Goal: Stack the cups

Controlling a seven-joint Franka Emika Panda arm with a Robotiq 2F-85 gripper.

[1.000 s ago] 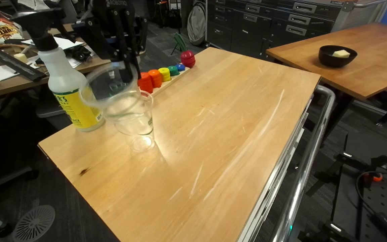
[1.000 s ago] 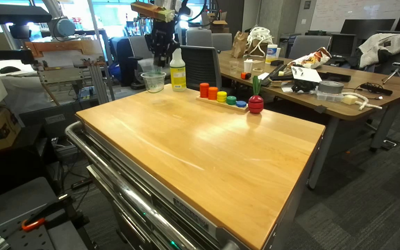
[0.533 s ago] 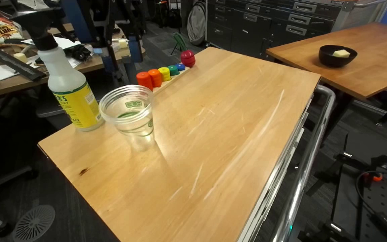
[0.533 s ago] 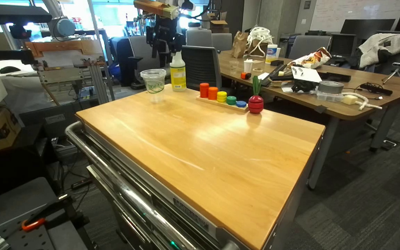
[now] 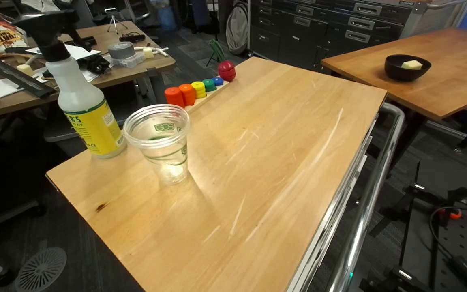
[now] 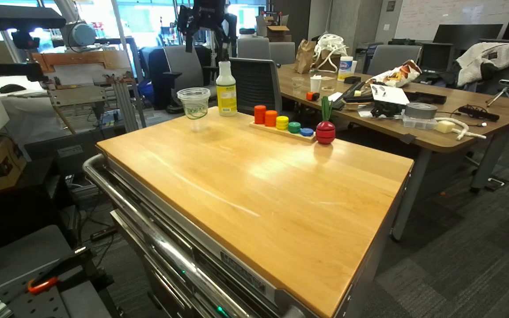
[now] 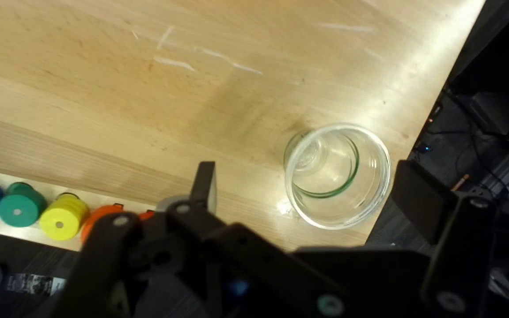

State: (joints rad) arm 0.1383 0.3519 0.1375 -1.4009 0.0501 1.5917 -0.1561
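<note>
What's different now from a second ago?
The gripper has let go of the clear cup it held tilted, opened wide and moved up, away from it. That cup now sits nested in the upright stack of cups. The spray bottle, coloured blocks and round red toy stayed put.

Lab-like office, whiteboard [image 6: 462,13], chairs [image 6: 256,84], drawer cabinet [image 5: 312,34]

Spray bottle [image 5: 81,97]: "ER'S", "DAY", "ACE". Snack bag [image 5: 5,38]: "CHIPS".
</note>
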